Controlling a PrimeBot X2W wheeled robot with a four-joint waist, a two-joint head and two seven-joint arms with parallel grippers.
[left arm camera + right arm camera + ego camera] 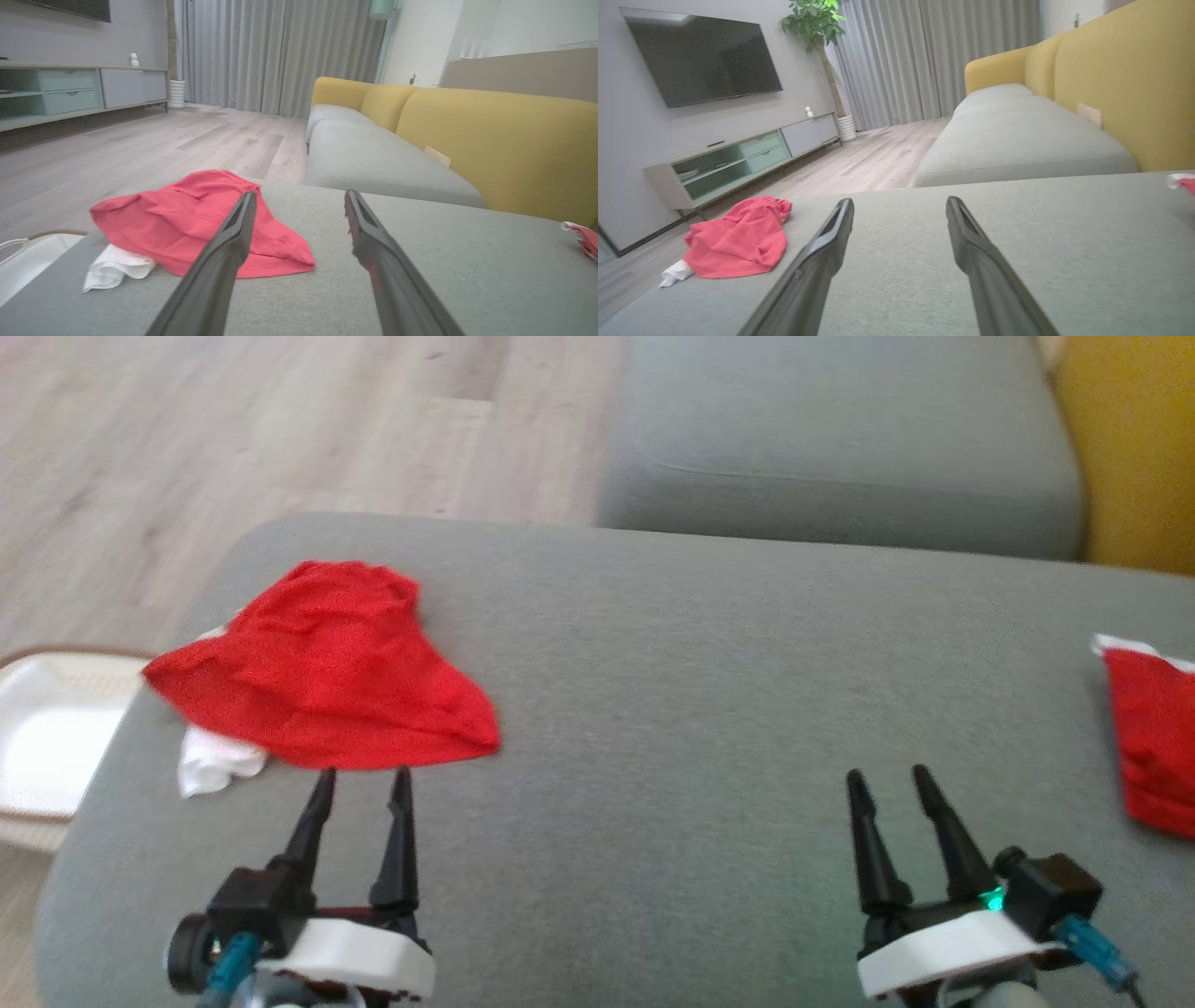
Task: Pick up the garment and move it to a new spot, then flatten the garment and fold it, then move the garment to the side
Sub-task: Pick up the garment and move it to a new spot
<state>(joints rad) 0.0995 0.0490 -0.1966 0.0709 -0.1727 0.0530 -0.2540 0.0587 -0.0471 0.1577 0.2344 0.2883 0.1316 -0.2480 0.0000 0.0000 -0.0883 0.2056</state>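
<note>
The red garment [322, 667] is lying in a rumpled heap on the left part of the grey sofa seat [653, 709], near its rounded corner. It is bunched so much that I am not making out its shape or what kind of garment it is. A white cloth [217, 767] is poking out from under its near left edge, with the rest of it hiding beneath the red fabric. Over at the far right of the seat, a second red piece with a white trim [1153, 747] is being cut off by the edge of the head view, so only part of it is showing. A white basket [37, 737] is sitting on the floor past the left end of the seat, and it too is running out of view.

The left claw [365, 773] is standing wide open with nothing between its fingers. Its tips are pointing at the near hem of the red garment, just beside it, and I cannot tell whether they are brushing the cloth. The right claw [888, 772] is also gaping open and gripping nothing, hanging over bare grey fabric well apart from both red pieces.
</note>
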